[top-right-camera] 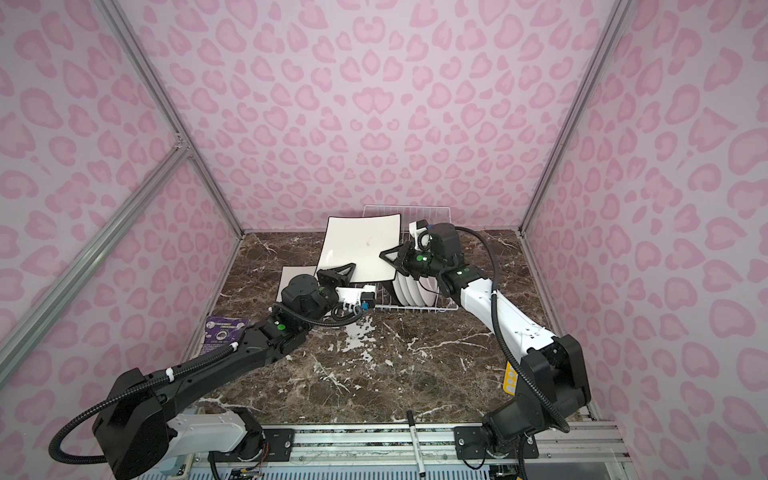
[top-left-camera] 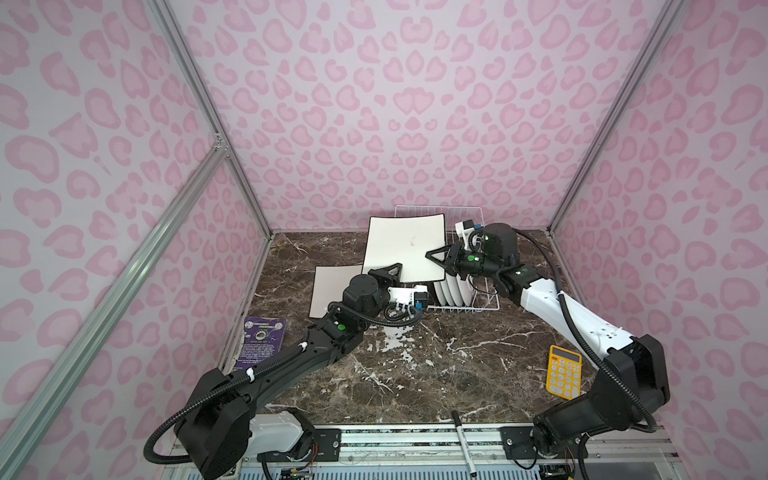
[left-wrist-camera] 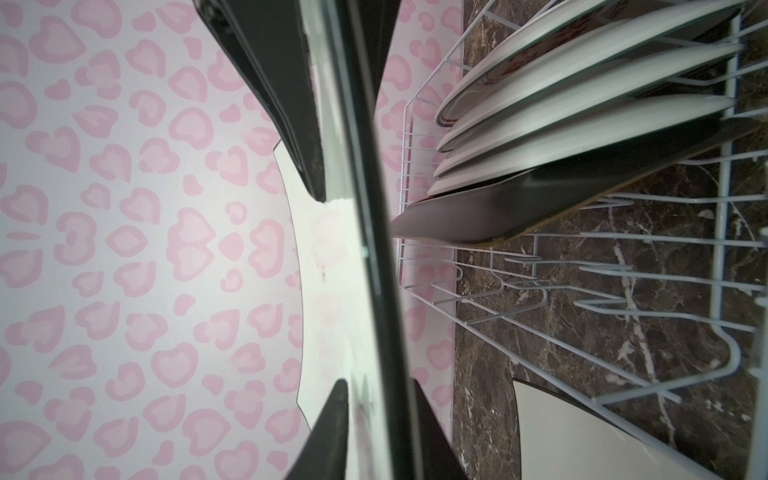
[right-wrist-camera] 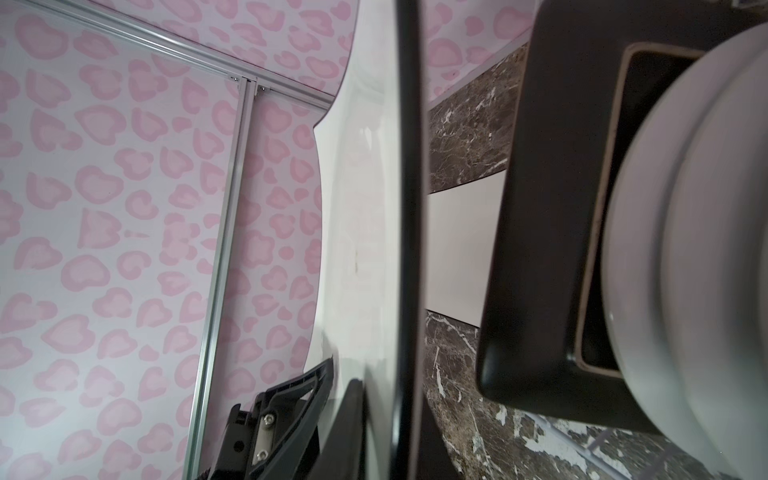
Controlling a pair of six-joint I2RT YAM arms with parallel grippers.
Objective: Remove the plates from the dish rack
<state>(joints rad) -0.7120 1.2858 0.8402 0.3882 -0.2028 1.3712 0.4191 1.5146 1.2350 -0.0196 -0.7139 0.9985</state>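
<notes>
– Plates (top-left-camera: 452,291) in the dish rack (top-left-camera: 478,308): how many?
– Five, on edge at the near end: four round and white, plus a dark square plate (left-wrist-camera: 519,208) just beside them on the left.
– And out of it?
– Two, both white. First the lifted square plate (top-left-camera: 405,245): dark-rimmed, up in the air at the rack's left side, tilted, face toward the top cameras. Then the flat square plate (top-left-camera: 332,291): down on the marble table (top-left-camera: 415,374), just left of the rack, partly hidden in both top views by the lifted one and the left arm.
– State of the right gripper (top-left-camera: 435,257)?
– Clamped on the lifted square plate at its right edge; in the right wrist view, rim pinched between the two fingers.
– And the left gripper (top-left-camera: 395,272)?
– Astride the same plate's near edge, toward the left corner, one finger on each face. Pressing or slack: cannot tell.
– Place of the rack itself?
– Far on the table, right of centre, reaching back to the far wall, rows of upright prongs behind the standing plates.
– Around all that?
– Near right, a yellow calculator (top-left-camera: 564,371) beside the right arm; at the left edge, a purple card (top-left-camera: 262,336); across the near rail, a black marker (top-left-camera: 464,444).
</notes>
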